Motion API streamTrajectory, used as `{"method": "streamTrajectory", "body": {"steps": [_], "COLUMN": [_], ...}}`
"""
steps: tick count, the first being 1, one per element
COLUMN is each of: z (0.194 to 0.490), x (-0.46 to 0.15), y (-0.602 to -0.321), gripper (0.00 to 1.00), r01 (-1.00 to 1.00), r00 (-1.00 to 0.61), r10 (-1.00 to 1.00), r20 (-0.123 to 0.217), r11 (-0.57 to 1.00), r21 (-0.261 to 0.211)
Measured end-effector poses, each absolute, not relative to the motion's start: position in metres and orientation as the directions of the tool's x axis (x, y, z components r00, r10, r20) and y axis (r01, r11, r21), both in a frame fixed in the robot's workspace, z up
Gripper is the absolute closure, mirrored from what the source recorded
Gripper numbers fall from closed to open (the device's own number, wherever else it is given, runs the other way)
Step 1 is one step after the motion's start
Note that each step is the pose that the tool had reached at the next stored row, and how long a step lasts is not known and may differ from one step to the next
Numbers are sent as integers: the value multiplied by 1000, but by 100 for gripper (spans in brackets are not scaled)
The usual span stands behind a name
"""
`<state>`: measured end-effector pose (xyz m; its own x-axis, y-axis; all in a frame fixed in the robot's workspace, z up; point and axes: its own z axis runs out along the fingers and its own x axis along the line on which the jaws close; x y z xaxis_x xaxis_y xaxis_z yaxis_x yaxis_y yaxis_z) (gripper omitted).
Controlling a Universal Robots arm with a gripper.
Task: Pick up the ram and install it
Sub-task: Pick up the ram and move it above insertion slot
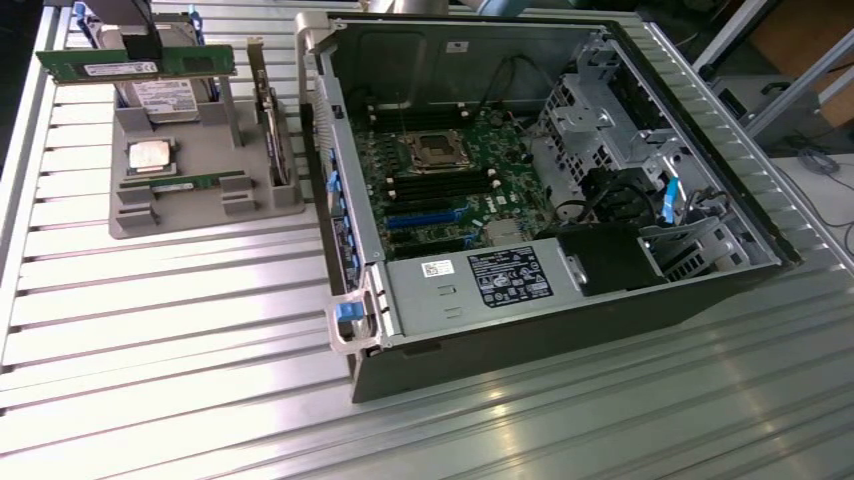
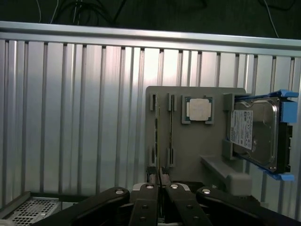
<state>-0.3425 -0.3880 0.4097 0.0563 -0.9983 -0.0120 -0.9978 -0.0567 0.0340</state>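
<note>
At the exterior view's left, the gripper (image 1: 150, 40) is clamping the ram (image 1: 134, 62) near the middle of its upper edge, with the jaws closed tight on the thin board. The stick is hanging level above the grey holder tray (image 1: 134, 215), clear of the hard drive (image 1: 167, 95) and the processor chip (image 1: 150, 156) sitting below it. In the wrist view the board is probably the thin sliver between the fingertips (image 2: 149, 190), though it is showing edge-on and is hard to make out. It is looking light, stiff and fragile. A pinch across the board's faces near its top edge, away from the contacts, is looking like the safe hold. Further right, the open computer case (image 1: 400, 45) is lying well apart from the held stick, its motherboard (image 1: 441, 190) facing up.
</note>
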Motion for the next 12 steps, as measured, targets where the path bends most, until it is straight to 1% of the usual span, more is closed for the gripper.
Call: {"method": "streamTrajectory", "body": {"steps": [12], "z": [410], "x": [-323], "y": [-388], "gripper": [88], "r01": [-998], "r00": [56], "r10": [-998], "r20": [-12], "r11": [-57], "r21": [34]}}
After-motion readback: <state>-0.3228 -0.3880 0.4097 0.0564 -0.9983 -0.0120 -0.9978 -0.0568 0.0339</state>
